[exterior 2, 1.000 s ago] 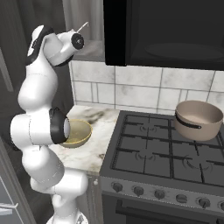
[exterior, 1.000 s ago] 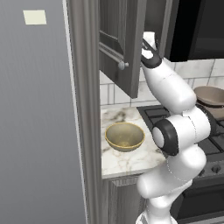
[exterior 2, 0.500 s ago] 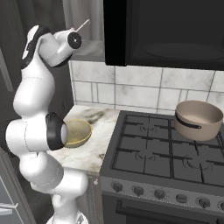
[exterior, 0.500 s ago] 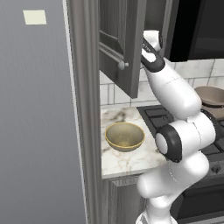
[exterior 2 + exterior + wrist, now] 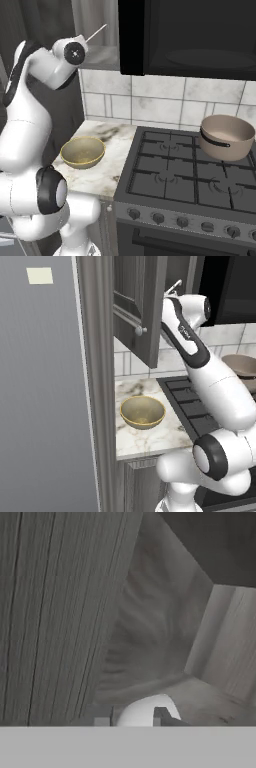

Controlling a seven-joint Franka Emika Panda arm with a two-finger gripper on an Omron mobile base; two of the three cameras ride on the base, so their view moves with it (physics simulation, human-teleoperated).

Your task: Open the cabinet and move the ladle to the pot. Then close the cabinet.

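The tool (image 5: 132, 719) reaches into the open cabinet (image 5: 137, 311), apparently nipped nearly shut on the pale ladle (image 5: 145, 712), though the grip is half hidden. The pot (image 5: 226, 137) sits on the stove well below and beside it.

arm: white, rising from the base, elbow bent, forearm reaching up high
wrist: turned away, towards the back
gripper (image 5: 132, 716): fingertips close together around a white rounded piece

Cabinet (image 5: 137, 311) door swung open, knob facing out; taupe pot (image 5: 226, 136) upright on stove.
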